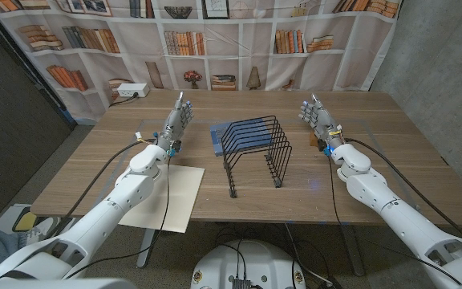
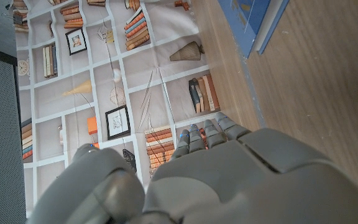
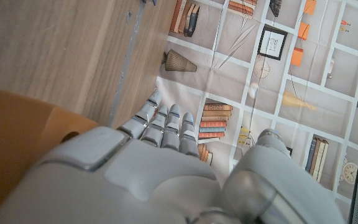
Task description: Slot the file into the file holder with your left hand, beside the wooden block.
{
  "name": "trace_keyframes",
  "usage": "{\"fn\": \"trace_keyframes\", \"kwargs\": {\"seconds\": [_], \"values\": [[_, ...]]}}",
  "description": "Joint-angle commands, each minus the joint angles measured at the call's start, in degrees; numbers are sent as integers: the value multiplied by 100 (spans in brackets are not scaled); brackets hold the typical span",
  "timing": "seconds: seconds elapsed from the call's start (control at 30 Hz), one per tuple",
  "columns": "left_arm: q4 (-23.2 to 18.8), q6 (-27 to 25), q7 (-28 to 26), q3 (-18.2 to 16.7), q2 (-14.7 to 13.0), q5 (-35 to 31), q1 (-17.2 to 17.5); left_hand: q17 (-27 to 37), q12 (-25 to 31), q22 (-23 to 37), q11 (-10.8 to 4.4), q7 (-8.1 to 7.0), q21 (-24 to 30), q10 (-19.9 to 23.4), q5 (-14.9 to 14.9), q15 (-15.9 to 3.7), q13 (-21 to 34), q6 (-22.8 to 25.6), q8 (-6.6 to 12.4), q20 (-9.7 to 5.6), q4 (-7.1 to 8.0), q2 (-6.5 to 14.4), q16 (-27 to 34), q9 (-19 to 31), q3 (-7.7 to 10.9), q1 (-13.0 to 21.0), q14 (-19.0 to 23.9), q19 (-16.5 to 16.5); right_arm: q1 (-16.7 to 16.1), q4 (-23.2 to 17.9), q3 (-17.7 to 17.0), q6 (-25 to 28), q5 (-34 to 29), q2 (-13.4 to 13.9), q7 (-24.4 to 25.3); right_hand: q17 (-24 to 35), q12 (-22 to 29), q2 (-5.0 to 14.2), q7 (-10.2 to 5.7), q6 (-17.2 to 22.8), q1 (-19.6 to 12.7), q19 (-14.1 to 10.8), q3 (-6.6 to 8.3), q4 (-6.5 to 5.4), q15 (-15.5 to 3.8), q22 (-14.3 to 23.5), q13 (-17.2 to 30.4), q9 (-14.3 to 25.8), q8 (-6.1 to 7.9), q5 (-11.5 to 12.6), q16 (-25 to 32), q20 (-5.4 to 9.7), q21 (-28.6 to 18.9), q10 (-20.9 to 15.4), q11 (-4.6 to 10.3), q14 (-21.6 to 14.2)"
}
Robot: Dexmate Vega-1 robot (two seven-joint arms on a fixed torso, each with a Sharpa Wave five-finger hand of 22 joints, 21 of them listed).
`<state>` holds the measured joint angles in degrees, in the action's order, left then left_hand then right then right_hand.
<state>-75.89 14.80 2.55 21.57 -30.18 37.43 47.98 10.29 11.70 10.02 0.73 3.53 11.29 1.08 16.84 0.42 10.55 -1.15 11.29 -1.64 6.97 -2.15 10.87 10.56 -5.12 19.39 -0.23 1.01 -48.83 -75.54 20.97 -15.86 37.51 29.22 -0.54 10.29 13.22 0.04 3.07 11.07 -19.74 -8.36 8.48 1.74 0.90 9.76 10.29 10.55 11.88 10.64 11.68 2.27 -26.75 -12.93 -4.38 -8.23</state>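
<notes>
Light wooden table (image 1: pixel 391 152) in front of a printed bookshelf backdrop (image 1: pixel 239 40). Black wire file holder (image 1: pixel 255 148) dead centre, dividers upright. Blue flat pad (image 1: pixel 217 138) lying at its 10 o'clock, just touching or nearly so, can't tell. Cream flat paper file (image 1: pixel 171 197) at 8 o'clock, flat on the table, near corner hanging over the edge, under the left arm. Left hand (image 1: pixel 176 120) at 10 o'clock, fingers straight, grasping nothing. Right hand (image 1: pixel 318 119) at 2 o'clock, same deal: released, fingers out.
</notes>
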Motion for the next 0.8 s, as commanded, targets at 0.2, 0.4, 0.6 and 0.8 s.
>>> {"fn": "trace_keyframes", "kwargs": {"seconds": [0.2,0.4,0.6,0.8], "values": [[-600,-238,-20,-37,-337,-14,243,20,25,19,10,38,28,16,35,39,28,-2,36,-302,35,23,21,9,0,50,8,25,-191,-283,-58,-38,2,68,112,33,17,5,5,59,-33,-58,19,5,1,29,18,11,16,32,25,241,-6,-50,-11,-40],[-978,-248,-225,-123,-498,-72,510,20,27,19,22,35,26,30,40,43,28,1,33,-295,33,40,21,9,-3,57,19,24,-239,-381,-57,-106,-17,115,43,34,8,2,5,66,-27,-59,13,7,6,30,18,11,12,31,20,239,11,-44,-9,-43],[-1352,-218,-450,-202,-665,-204,799,20,29,19,20,44,28,42,45,45,27,18,37,-286,29,58,23,9,-2,68,33,31,-280,-506,-71,-123,-50,206,2,36,3,2,4,62,-21,-62,9,7,10,30,18,11,5,30,13,236,22,-44,-15,-37],[-1133,453,-341,-224,-372,-203,885,14,87,17,-23,-5,88,262,64,2,26,232,94,-216,-24,110,77,10,-6,174,268,241,-333,-524,-110,-195,17,253,-126,38,-6,2,9,57,-11,-57,2,7,14,31,18,11,-5,29,5,231,42,-37,-18,-32]]}}
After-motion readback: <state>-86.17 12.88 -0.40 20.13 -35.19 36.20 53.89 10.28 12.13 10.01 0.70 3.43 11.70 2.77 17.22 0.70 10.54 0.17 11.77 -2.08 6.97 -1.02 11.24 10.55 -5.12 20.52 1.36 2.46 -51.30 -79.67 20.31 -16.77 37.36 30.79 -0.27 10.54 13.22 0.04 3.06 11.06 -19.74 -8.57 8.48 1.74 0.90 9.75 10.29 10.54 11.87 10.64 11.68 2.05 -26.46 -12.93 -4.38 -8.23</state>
